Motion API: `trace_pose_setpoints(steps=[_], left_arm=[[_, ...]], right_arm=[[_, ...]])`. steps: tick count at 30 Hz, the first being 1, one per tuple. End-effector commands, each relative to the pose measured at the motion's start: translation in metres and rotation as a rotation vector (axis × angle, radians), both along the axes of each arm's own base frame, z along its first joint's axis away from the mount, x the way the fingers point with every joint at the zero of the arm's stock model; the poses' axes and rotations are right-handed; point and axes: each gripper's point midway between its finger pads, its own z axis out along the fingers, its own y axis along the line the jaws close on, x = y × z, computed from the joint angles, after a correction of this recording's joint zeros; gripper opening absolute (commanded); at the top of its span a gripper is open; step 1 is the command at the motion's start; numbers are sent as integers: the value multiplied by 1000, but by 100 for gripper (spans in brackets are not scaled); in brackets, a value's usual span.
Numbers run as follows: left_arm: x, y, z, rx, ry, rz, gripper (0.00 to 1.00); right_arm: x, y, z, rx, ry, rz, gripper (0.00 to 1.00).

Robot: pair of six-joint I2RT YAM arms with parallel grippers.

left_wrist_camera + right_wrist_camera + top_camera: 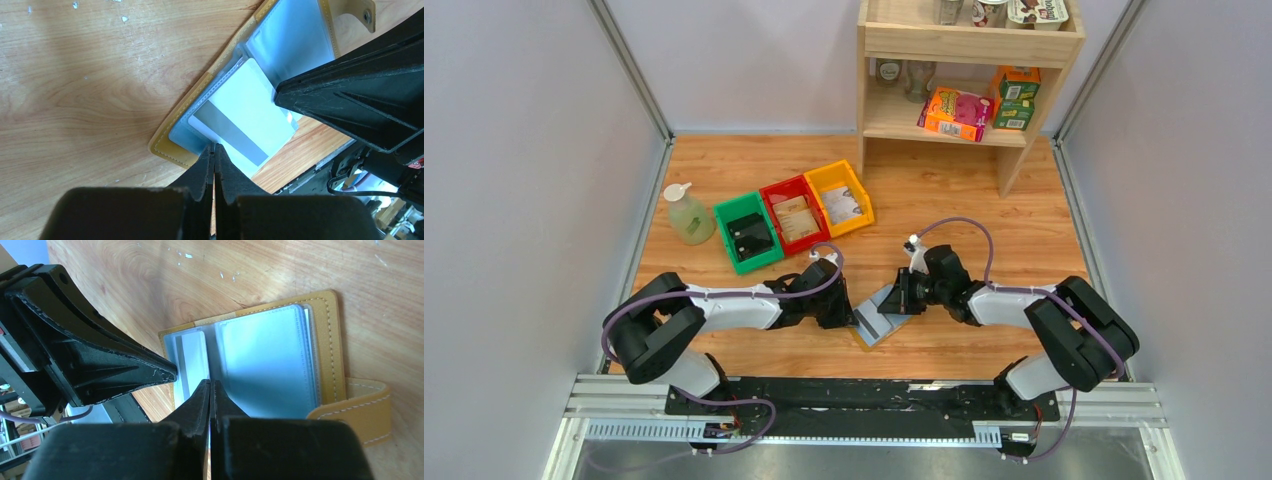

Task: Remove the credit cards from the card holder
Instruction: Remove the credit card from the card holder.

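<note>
The card holder (879,322) lies open on the wooden table (984,215), low in the middle of the top view, between the two arms. Its mustard cover faces down and its pale blue-grey pockets face up. A mustard strap (360,400) sticks out from one side. The left gripper (849,312) reaches in from the left of the frame and the right gripper (904,298) from the right. Both are low over the holder and close to each other.

In the left wrist view, the left gripper's fingers are pressed together with no gap. Their tips sit at the holder's near mustard edge, lower middle of the frame, just beside a corner of a whitish credit card (250,107) with a grey stripe. Nothing shows between the jaws. The card lies on the pocket leaf at the centre of that frame. Whether it is inside a clear sleeve or on top of it, I cannot tell.

In the right wrist view, the right gripper's fingers are also closed tight. Their tips are over the holder's middle fold at lower centre, with the striped card just to their left and a thicker stack of pockets to their right. Whether they pinch a thin sleeve edge cannot be made out.

At the upper left of the top view, a green bin (747,233), a red bin (794,215) and a yellow bin (839,198) stand in a row, with a bottle (687,215) left of them. A wooden shelf (969,45) stands at the upper right.
</note>
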Motion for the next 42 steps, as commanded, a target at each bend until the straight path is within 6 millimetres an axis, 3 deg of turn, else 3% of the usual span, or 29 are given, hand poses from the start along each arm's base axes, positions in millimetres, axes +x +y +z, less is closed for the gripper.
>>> trace_pose_setpoints(steps=[1, 37, 42], left_arm=[[-8, 27, -30, 131, 38, 13, 0], [5, 31, -16, 173, -59, -50, 0], [10, 27, 2, 140, -102, -53, 1]], right_arm=[[6, 2, 12, 60, -36, 2, 0], [22, -1, 27, 38, -64, -60, 0], [18, 2, 25, 31, -65, -17, 24]])
